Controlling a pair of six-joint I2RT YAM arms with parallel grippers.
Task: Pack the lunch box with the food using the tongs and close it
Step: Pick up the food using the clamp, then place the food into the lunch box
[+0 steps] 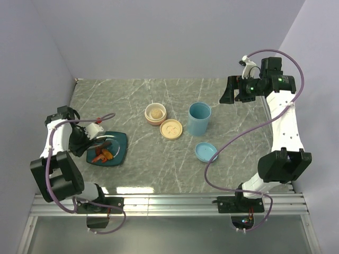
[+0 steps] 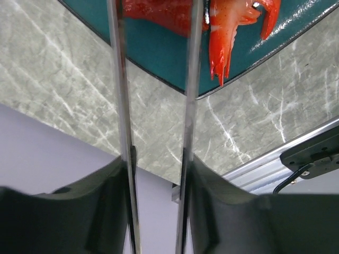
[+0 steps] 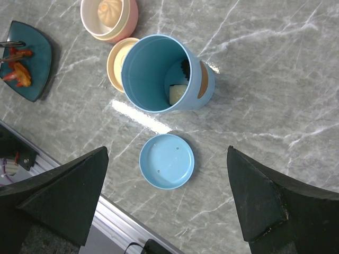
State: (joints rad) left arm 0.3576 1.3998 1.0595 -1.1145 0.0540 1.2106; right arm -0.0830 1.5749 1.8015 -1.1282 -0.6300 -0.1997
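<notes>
My left gripper point(image 2: 157, 164) is shut on the tongs point(image 2: 121, 106), pressing their two silvery arms from outside. The arms reach over the dark teal plate point(image 2: 153, 53), with a red shrimp piece point(image 2: 159, 13) between them at the top edge. A second shrimp piece point(image 2: 222, 37) lies just right of them. From above, the left gripper point(image 1: 87, 138) hangs at the plate's left edge. The blue lunch box point(image 3: 159, 69) stands open with a roll slice point(image 3: 177, 90) inside. Its lid point(image 3: 167, 161) lies apart, below my open right gripper point(image 3: 167, 151), which is held high.
A pink bowl point(image 1: 155, 114) with a beige ball point(image 3: 109, 9) inside stands behind the middle, with its beige lid point(image 1: 171, 129) beside it. A metal rail point(image 1: 169, 203) runs along the near table edge. Grey walls close the left, back and right.
</notes>
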